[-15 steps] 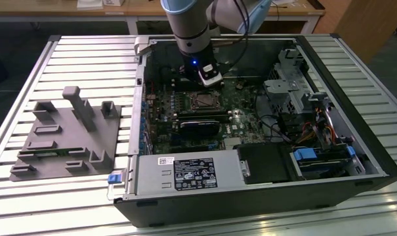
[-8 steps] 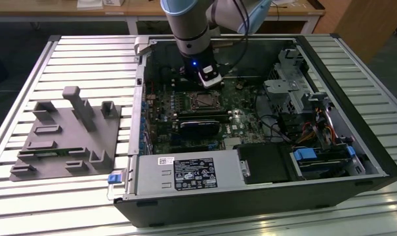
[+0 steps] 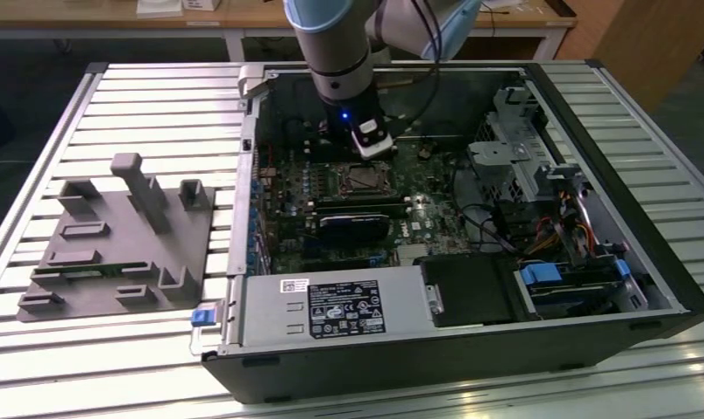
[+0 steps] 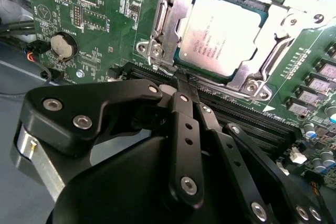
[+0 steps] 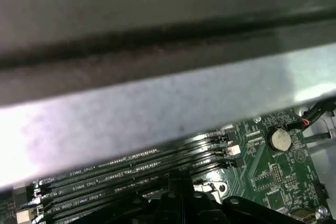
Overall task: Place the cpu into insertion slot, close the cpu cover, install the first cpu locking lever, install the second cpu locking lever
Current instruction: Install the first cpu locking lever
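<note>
- The cpu point(image 4: 223, 35) sits flat in the insertion slot point(image 4: 157, 51) on the green motherboard point(image 4: 105, 19), its grey-tan metal top facing up, just beyond the tips of the gripper point(image 4: 181, 80) in the second wrist view.
- The cpu cover point(image 4: 170, 17) lies down around the chip as a silvery frame, its cut-out middle showing the chip's top; one frame edge runs just beside the fingertips point(image 4: 182, 85).
- The black fingers are drawn together into one narrow point that reaches the socket edge nearest the long black memory slots point(image 4: 247, 114); whether it touches the metal I cannot tell.
- In the exterior view the arm point(image 3: 334, 52) comes down steeply into the open computer case point(image 3: 584, 288), its wrist just above the socket point(image 3: 361, 179) near the middle of the motherboard.
- The chip is square, its edges lined up with the socket frame.
- A round coin battery point(image 4: 63, 45) sits on the motherboard, well apart from the socket.
</note>
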`<action>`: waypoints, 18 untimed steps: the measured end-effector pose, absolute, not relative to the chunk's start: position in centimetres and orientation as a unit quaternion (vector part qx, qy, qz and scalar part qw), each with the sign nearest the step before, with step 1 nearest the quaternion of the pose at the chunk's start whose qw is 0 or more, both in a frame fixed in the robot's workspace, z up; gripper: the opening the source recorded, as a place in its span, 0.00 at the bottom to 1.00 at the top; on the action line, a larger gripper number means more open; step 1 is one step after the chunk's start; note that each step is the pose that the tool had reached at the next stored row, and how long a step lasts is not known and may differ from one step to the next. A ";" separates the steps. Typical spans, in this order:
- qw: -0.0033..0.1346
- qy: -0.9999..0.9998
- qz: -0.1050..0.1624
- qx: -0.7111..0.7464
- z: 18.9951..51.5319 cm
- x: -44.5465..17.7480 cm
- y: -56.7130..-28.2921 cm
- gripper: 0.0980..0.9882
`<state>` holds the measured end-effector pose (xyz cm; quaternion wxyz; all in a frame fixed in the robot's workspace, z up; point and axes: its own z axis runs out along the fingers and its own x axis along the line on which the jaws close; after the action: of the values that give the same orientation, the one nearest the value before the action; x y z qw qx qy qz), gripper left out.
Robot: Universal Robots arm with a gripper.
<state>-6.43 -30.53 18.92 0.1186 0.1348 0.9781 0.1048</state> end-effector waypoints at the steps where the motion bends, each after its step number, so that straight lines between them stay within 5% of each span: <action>1: 0.118 0.978 0.108 0.135 18.9 -6.4 -30.5 0.01; 18: 0.118 0.978 0.109 0.135 21.1 -6.4 -30.5 0.01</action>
<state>-6.42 -30.52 21.07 0.1181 0.1353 0.9776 0.1095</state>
